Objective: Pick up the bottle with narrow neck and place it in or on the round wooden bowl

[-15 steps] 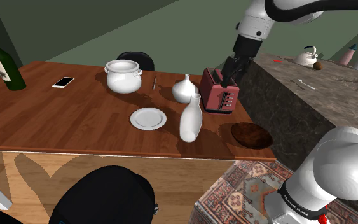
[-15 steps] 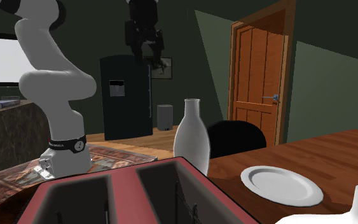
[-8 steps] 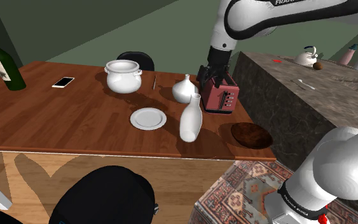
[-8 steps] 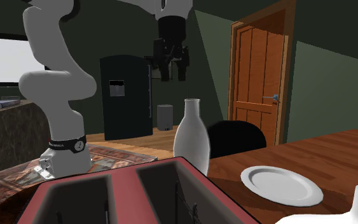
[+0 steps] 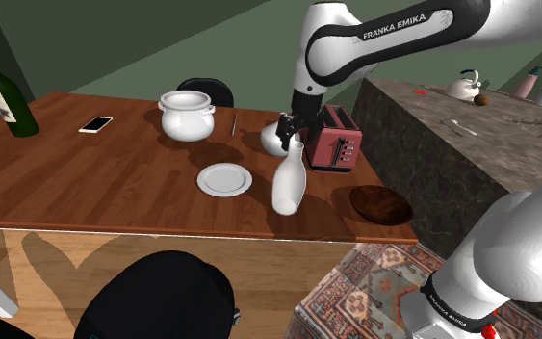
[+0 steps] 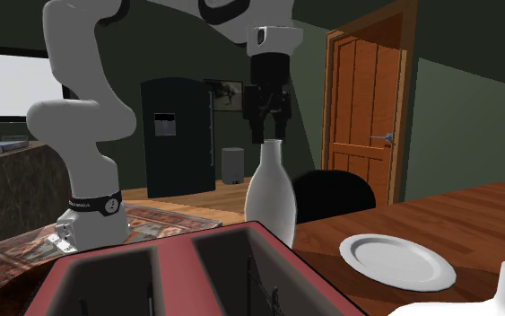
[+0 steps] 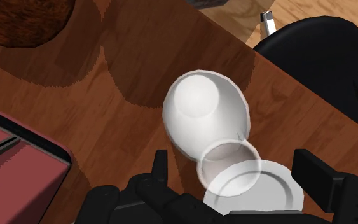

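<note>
- white bottle point(image 5: 289, 181): upright on the wooden table point(image 5: 115, 183), close to the edge nearest the shoulder camera and toward that view's right-hand corner; narrow neck, open mouth facing up
- gripper point(image 6: 267, 135): points down, straight above the bottle's mouth; fingers point(image 7: 160, 167) spread wide on either side of the rim and touching nothing (so it grasps nothing)
- plate point(image 5: 224, 179): white, flat on the table just beside the bottle on the shoulder view's left, not touching it
- bowl point(image 5: 380, 204): round, dark brown wood, at the near right corner of the table in the shoulder view; near the bottle but apart from it
- toaster point(image 5: 336, 138): red, two slots, at the table's right edge, beyond the bowl
- round vase point(image 5: 274, 138): white, just beside the toaster, beyond the bottle toward the table's far edge
- pot point(image 5: 187, 116): white, two handles, near the middle of the far edge
- phone point(image 5: 95, 124) lies flat and wine bottle point(image 5: 7, 96) stands upright, both toward the far left corner, wine bottle nearest the left edge
- chair point(image 5: 206, 91): black, just behind the far edge, next to the pot
</note>
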{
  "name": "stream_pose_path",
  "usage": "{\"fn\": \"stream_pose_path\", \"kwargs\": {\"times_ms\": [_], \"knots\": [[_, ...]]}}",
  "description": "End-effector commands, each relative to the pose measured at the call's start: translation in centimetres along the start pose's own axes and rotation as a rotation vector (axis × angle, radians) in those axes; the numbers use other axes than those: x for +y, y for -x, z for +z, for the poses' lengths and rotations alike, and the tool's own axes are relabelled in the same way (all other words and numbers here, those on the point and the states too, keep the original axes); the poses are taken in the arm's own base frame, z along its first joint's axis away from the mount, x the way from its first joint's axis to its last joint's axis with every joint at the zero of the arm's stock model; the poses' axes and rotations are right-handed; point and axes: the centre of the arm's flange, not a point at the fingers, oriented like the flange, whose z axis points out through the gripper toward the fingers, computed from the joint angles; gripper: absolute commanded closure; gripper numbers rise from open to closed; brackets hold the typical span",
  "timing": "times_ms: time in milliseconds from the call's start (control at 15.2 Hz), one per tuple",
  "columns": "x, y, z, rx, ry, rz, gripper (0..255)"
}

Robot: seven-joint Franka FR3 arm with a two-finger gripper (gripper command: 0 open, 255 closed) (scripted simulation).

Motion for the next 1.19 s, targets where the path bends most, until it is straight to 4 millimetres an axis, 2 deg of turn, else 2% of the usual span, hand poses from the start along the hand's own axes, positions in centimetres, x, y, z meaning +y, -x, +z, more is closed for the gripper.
{"fn": "stream_pose_path", "kwargs": {"times_ms": [0, 198, 660, 726, 1122], "knots": [[0.1, -0.1, 1.1, 0.001, 0.0, 0.001, 0], [0.1, -0.1, 2.4, 0.001, 0.0, 0.001, 0], [0.1, -0.1, 2.4, 0.001, 0.0, 0.001, 0], [0.1, -0.1, 2.4, 0.001, 0.0, 0.001, 255], [0.1, -0.1, 2.4, 0.001, 0.0, 0.001, 255]]}}
